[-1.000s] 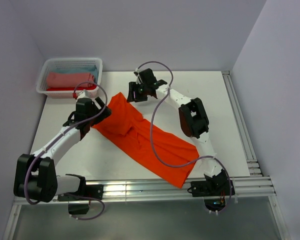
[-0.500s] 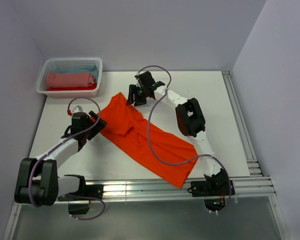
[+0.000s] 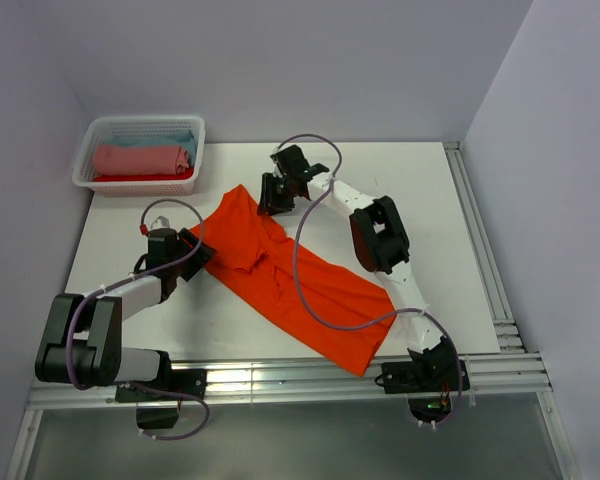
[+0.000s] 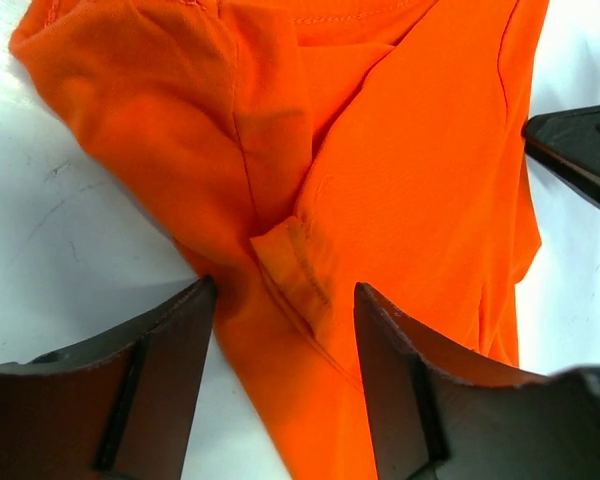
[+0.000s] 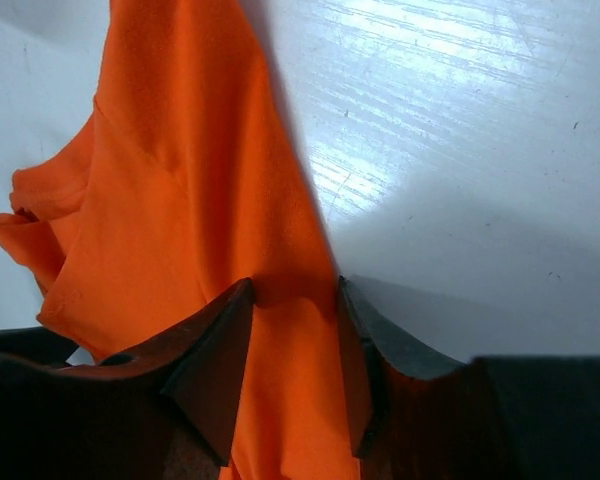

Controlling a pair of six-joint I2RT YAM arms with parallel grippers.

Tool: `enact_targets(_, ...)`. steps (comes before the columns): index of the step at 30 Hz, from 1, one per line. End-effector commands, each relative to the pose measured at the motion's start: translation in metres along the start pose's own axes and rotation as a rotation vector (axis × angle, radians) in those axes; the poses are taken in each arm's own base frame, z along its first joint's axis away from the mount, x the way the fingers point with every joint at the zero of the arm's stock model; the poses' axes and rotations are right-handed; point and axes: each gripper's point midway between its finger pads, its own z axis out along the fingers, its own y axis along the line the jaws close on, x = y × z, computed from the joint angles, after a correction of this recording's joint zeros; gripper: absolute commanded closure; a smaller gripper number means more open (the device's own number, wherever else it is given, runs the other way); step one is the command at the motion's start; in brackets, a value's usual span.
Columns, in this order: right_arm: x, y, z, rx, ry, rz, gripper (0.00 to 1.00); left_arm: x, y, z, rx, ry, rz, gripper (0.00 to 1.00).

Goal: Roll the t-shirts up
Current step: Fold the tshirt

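White tabletop point(image 3: 450, 220), glossy and faintly scuffed, fills an alcove of plain pale lilac walls point(image 3: 380, 60), with aluminium rails point(image 3: 310, 378) along its near edge and right side. On it the orange t-shirt point(image 3: 280, 275) lies in a long diagonal band, its near end over the near rail at centre right and its far end up towards the middle left, creased and folded over itself.

At the shirt's left edge the left gripper point(image 4: 280, 330) sits low over the cloth with its jaws spread wide, one finger over bare table and the other over orange fabric, a small folded seam lying between them. A purple cable point(image 3: 302, 290) from the right arm point(image 3: 380, 235) loops across the shirt's middle.

Farther back, the right gripper point(image 5: 292, 330) is at the shirt's far edge, jaws narrow, and a raised ridge of cloth lies between them.

At the far left corner a white lattice basket point(image 3: 87, 160) holds a salmon-pink garment point(image 3: 140, 158), a pale blue garment point(image 3: 180, 140) behind it and a red garment point(image 3: 120, 178) underneath.
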Motion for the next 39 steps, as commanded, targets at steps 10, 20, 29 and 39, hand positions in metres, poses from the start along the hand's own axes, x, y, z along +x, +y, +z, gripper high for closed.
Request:
enact_targets(10, 0.005, 0.011, 0.001, 0.053, 0.000, -0.063, 1.00, -0.007, 0.007, 0.012, -0.036, -0.030, 0.021, 0.69)
enact_targets(20, -0.023, -0.008, -0.027, 0.096, -0.130, 0.018, 1.00, -0.012, -0.004, 0.041, -0.030, 0.035, 0.097, 1.00)
enact_targets(29, -0.051, -0.058, -0.053, 0.155, -0.200, 0.161, 1.00, -0.010, -0.051, 0.093, 0.001, 0.113, 0.190, 1.00)
enact_targets(39, -0.063, -0.167, -0.125, 0.268, -0.378, 0.467, 1.00, 0.000, -0.169, 0.164, 0.143, 0.180, 0.319, 1.00)
